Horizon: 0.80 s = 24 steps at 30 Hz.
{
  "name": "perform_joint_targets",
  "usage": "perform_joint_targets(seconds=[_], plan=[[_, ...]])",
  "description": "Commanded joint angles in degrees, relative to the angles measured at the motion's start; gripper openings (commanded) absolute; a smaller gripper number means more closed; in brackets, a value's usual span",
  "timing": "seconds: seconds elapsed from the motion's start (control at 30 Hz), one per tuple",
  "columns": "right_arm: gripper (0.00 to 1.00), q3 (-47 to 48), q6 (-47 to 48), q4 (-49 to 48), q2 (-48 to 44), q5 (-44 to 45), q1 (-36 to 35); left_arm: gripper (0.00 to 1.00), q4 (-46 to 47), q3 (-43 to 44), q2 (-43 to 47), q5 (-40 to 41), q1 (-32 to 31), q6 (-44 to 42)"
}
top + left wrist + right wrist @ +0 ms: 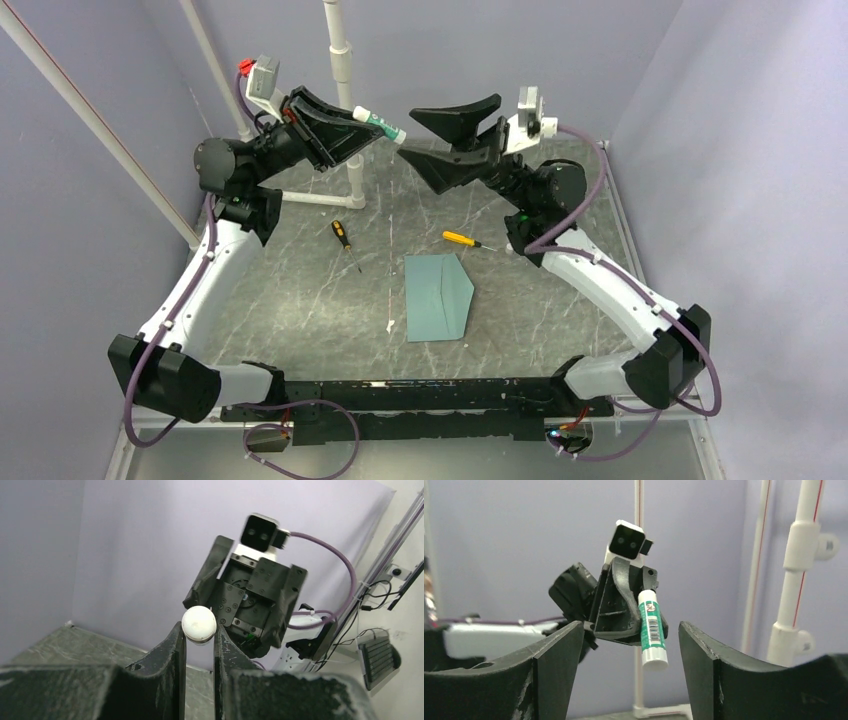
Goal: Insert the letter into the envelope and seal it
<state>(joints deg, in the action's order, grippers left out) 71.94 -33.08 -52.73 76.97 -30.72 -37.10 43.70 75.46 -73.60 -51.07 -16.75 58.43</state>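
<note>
the envelope (pixel 438 296) lies flat on the dark marbled table (pixel 290 310), near its middle and a little toward the near edge, between the two arms' bases. its tapering side points toward the right arm; whether the flap is folded shut or lies open i cannot tell from above. nothing touches it, and both claws are well above and behind it.

just beyond its far edge lie two screwdrivers: a yellow-handled screwdriver (pixel 458 238) near the far right corner of the envelope, and a black-and-orange screwdriver (pixel 343 236) further to the left, apart from the paper. a small white scrap (pixel 390 325) sits just left of the envelope's near left corner; what it is i cannot make out.

up in the air over the far part of the table, the left gripper (pixel 368 124) is pinching a glue stick (pixel 386 126), white with a green label, its fingers pressed in on the tube with the round white end poking out past the tips. facing it, the right gripper (pixel 406 132) has its jaws spread wide, one finger above and one below, holding nothing; the end of the glue stick points into that gap without touching either finger. a white pole (pixel 343 70) stands at the back of the table behind the two claws.
</note>
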Motion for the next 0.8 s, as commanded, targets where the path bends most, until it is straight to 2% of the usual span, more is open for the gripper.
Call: perform_joint_targets(seconds=[0.0, 0.13, 0.2, 0.27, 0.4, 0.63, 0.77], plan=[[0.73, -0.5, 27.8, 5.3, -3.1, -3.7, -2.0, 0.02, 0.5, 0.0, 0.7, 0.7, 0.0, 3.8], [0.7, -0.8, 43.8, 11.0, -3.5, -2.0, -3.8, 0.02, 2.5, -1.0, 0.4, 1.0, 0.0, 7.2], [0.64, -1.1, 46.7, 10.8, -3.4, -0.6, -3.9, 0.03, 2.6, -1.2, 0.4, 1.0, 0.0, 8.0], [0.53, -1.6, 47.7, 9.4, -3.2, 0.8, -3.9, 0.02, 2.4, -1.6, 0.5, 1.0, 0.0, 8.2], [0.4, -0.7, 49.1, 11.1, -2.5, 0.1, -4.1, 0.02, 2.3, -1.8, 0.6, 1.0, 0.0, 8.8], [0.32, -0.4, 50.7, 13.6, -2.5, -0.6, -4.2, 0.03, 3.2, -2.2, 0.4, 1.6, 0.0, 9.9], [0.3, -0.4, 50.6, 15.1, -2.6, -1.0, -4.3, 0.02, 4.3, -2.4, 0.3, 1.5, 0.0, 10.9]])
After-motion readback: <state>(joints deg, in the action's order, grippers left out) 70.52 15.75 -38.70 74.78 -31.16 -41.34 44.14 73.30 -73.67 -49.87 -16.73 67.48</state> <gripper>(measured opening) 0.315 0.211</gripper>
